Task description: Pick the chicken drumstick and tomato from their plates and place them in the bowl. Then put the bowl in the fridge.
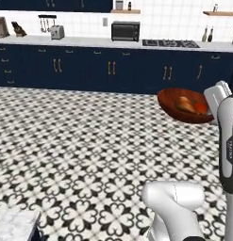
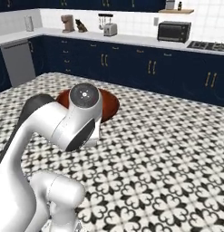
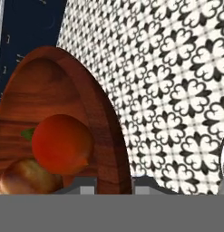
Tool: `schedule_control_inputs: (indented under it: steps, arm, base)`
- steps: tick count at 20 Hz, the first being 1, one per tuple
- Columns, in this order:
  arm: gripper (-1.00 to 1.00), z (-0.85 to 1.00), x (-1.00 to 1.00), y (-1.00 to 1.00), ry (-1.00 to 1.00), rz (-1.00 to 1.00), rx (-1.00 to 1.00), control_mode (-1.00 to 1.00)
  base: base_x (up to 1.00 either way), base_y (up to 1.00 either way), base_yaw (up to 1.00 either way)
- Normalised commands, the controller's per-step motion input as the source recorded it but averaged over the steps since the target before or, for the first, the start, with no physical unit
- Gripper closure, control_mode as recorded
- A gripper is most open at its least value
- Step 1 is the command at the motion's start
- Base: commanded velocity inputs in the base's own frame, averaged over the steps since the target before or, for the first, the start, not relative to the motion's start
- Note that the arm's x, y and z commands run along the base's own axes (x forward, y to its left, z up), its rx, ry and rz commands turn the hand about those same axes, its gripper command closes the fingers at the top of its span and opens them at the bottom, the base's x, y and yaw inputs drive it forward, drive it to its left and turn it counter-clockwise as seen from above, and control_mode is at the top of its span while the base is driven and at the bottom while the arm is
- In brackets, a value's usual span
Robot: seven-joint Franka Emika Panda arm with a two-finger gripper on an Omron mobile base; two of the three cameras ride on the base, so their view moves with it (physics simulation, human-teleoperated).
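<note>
The glossy reddish-brown bowl (image 3: pixel 50 99) hangs tilted above the floor. My gripper (image 3: pixel 114 186) is shut on its rim, one dark fingertip inside the bowl and one outside. The red tomato (image 3: pixel 62 142) lies in the bowl against the golden-brown chicken drumstick (image 3: pixel 27 179) below it. In the left base view the bowl (image 1: pixel 177 109) is at my hand on the right, with the drumstick (image 1: pixel 185 104) and tomato (image 1: pixel 202 108) inside. In the right base view the bowl (image 2: pixel 109 105) peeks out from behind my arm. The plates and the fridge are out of view.
Black-and-white patterned floor (image 1: pixel 80 141) spreads all around. Navy cabinets (image 1: pixel 108 68) with brass handles run along the far wall under a counter with a microwave (image 1: pixel 125 31), toaster (image 1: pixel 57 32) and stove (image 1: pixel 170 43). A marble counter corner (image 1: pixel 14 225) lies at lower left.
</note>
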Motion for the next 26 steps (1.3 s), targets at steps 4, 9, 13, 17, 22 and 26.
schedule_control_inputs:
  steps: [4,9,13,17,22,26]
  arm:
    - [1.0,0.0,0.0,0.0,0.0,0.0,0.0,1.0]
    - [1.0,0.0,0.0,0.0,0.0,0.0,0.0,1.0]
    - [1.0,0.0,0.0,0.0,0.0,0.0,0.0,1.0]
    - [1.0,0.0,0.0,0.0,0.0,0.0,0.0,1.0]
    - [1.0,0.0,0.0,0.0,0.0,0.0,0.0,1.0]
    - [1.0,0.0,0.0,0.0,0.0,0.0,0.0,1.0]
  base:
    - [1.0,-0.69,-0.04]
    - [1.0,-0.07,-0.21]
    - [1.0,0.1,-0.33]
    - [1.0,0.66,-0.47]
    - [1.0,0.85,-0.41]
    - [0.95,0.83,-0.35]
